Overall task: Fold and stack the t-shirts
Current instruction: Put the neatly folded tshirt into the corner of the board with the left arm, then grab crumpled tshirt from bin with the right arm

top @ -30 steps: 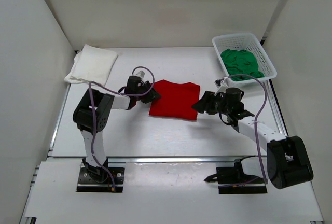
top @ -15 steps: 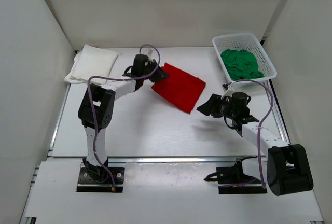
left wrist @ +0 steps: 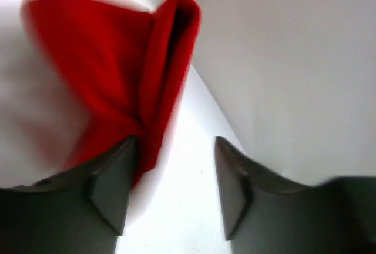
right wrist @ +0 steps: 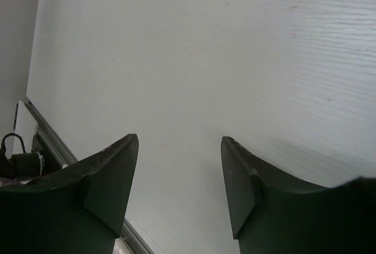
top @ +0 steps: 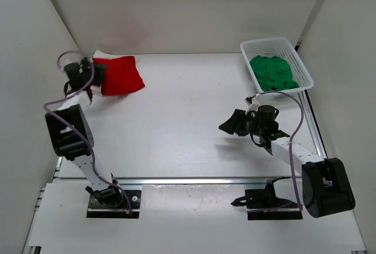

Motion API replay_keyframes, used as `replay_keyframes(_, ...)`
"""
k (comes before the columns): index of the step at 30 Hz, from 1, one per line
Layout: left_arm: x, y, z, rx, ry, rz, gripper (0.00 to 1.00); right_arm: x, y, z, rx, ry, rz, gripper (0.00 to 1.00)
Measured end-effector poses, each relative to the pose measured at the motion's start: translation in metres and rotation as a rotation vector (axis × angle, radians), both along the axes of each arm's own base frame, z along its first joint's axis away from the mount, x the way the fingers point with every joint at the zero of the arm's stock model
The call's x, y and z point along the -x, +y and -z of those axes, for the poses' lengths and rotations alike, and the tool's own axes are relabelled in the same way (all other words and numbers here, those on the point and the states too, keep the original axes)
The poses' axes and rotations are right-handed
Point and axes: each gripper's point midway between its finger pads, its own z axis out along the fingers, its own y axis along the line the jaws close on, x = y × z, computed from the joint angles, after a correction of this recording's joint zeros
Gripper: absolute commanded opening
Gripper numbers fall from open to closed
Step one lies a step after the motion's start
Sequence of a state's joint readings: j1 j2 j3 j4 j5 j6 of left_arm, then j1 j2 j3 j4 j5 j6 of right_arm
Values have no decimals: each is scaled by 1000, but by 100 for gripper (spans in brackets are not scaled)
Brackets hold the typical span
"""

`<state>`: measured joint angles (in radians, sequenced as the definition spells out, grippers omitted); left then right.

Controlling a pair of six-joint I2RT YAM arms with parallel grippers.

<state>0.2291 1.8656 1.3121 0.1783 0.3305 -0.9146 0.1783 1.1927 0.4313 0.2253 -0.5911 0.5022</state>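
Left claw (left wrist: pixel 175 145) gapes empty just left of the red t-shirt (left wrist: pixel 106 60), laid atop the white t-shirt (top: pixel 100 54) to stack; right claw (right wrist: pixel 179 139) hangs spread, idle.

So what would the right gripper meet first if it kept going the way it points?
Most likely the bare table. The right gripper points leftward and down over it, jaws open, with nothing else showing in its line. How far off the surface lies is unclear.
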Motion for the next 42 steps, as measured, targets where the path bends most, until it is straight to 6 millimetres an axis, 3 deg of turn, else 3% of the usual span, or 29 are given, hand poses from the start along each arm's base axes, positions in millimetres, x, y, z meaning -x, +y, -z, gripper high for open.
replay_keyframes(1,16,31,12,32,14,-83,88,3,5,1,1,2,-17,58)
replay_keyframes(2,33,57,25,61,35,-155,99,6,10,1,0,2,-35,60)
replay_keyframes(5,79,118,70,161,117,-360,98,19,26,6,7,6,-91,61)
replay_keyframes(7,93,127,88,182,162,-417,98,26,33,14,17,27,-118,61)
replay_keyframes(9,93,116,91,174,179,-413,99,32,36,21,31,52,-129,61)
replay_keyframes(10,90,107,88,162,175,-396,99,32,35,23,39,58,-127,61)
replay_keyframes(13,82,75,63,119,139,-331,98,29,31,26,56,56,-107,43)
replay_keyframes(15,78,57,41,77,94,-293,99,25,26,27,68,63,-81,8)
replay_keyframes(17,74,35,17,31,43,-250,97,14,18,22,90,64,-41,0)
replay_keyframes(19,69,4,-7,-24,-11,-194,73,-6,12,10,113,42,1,0)
replay_keyframes(20,67,-17,-17,-45,-36,-149,67,-17,10,2,122,29,21,0)
replay_keyframes(21,66,-46,-26,-72,-61,-88,49,-31,7,-8,132,10,42,0)
replay_keyframes(22,68,-77,-33,-91,-81,-22,41,-48,3,-19,143,-15,72,0)
replay_keyframes(25,90,-185,-38,-140,-124,224,33,-93,-23,-47,172,-74,184,0)
replay_keyframes(28,135,-276,-27,-154,-135,456,28,-137,-69,-67,237,-98,339,0)
replay_keyframes(31,188,-332,5,-153,-99,635,26,-180,-122,-79,308,-90,479,2)
replay_keyframes(33,225,-354,35,-169,-40,740,26,-205,-159,-79,348,-73,560,7)
replay_keyframes(37,281,-370,82,-197,51,894,27,-244,-219,-65,441,-24,665,27)
replay_keyframes(42,334,-353,140,-246,174,986,33,-287,-254,-35,525,55,670,46)
